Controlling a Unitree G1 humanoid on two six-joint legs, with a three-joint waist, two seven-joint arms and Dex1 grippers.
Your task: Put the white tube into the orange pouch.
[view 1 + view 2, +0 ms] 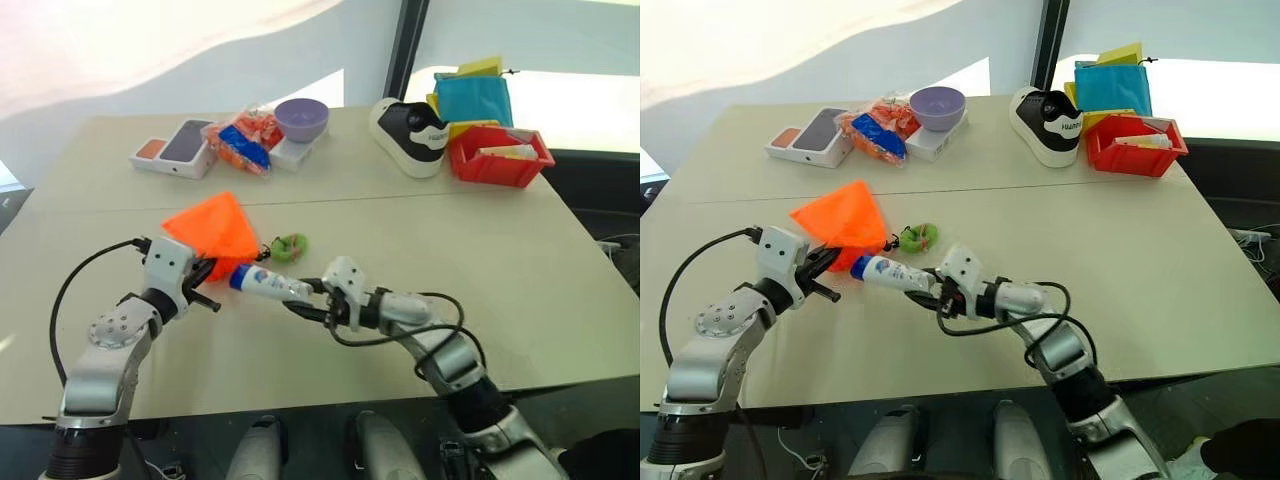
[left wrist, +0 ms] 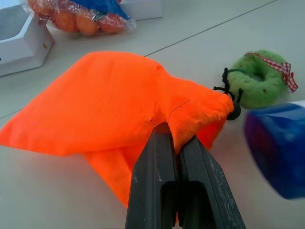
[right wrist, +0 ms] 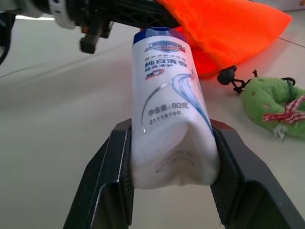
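The orange pouch [image 1: 212,232] lies on the beige table [image 1: 400,240], left of centre, its mouth edge raised. My left gripper [image 2: 174,152] is shut on that edge of the orange pouch [image 2: 109,105]. My right gripper [image 3: 171,157] is shut on the crimped end of the white tube [image 3: 169,129]. The white tube [image 1: 265,284] is held about level, its blue cap pointing at the pouch mouth and close to it. A green ring-shaped tassel [image 1: 290,246] on a black cord lies just beyond the tube.
Along the far edge stand two white boxes [image 1: 175,150], a snack packet [image 1: 245,140], a purple bowl [image 1: 301,118], a white-and-black shoe [image 1: 410,135], a red bin [image 1: 497,155] and blue and yellow bags [image 1: 472,95].
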